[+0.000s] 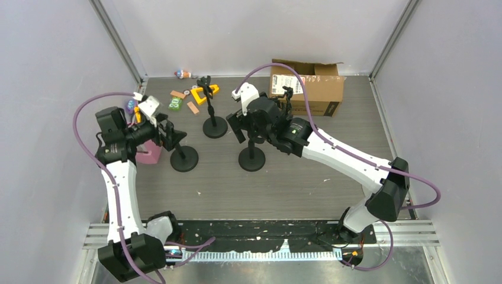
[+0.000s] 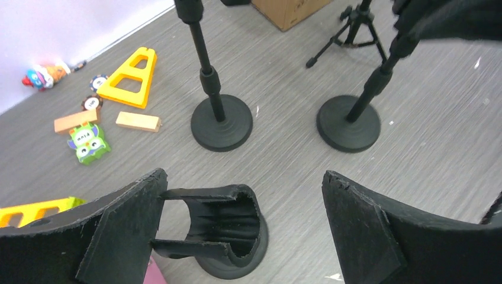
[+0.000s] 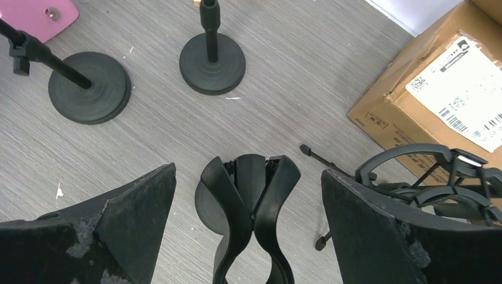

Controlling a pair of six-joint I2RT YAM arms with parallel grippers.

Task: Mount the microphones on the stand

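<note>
Three black stands with round bases are on the table: the left stand (image 1: pixel 184 160), the back stand (image 1: pixel 215 127) and the right stand (image 1: pixel 252 160). My left gripper (image 2: pixel 244 178) is open around the left stand's U-shaped clip (image 2: pixel 222 222), which lies close to the left finger (image 2: pixel 127 228) and holds nothing. My right gripper (image 3: pixel 248 171) is open on either side of the right stand's spring clamp (image 3: pixel 251 198), touching neither side. In the top view the left gripper (image 1: pixel 166 133) and right gripper (image 1: pixel 244 121) sit at the stand tops. No microphones show plainly.
A cardboard box (image 1: pixel 308 86) is at the back right, with a small tripod carrying a shock mount (image 3: pixel 432 177) in front of it. A yellow triangle (image 2: pixel 130 74), wooden blocks (image 2: pixel 137 121) and a green toy (image 2: pixel 87 143) lie at the back left. A pink box (image 1: pixel 149 155) sits by the left stand.
</note>
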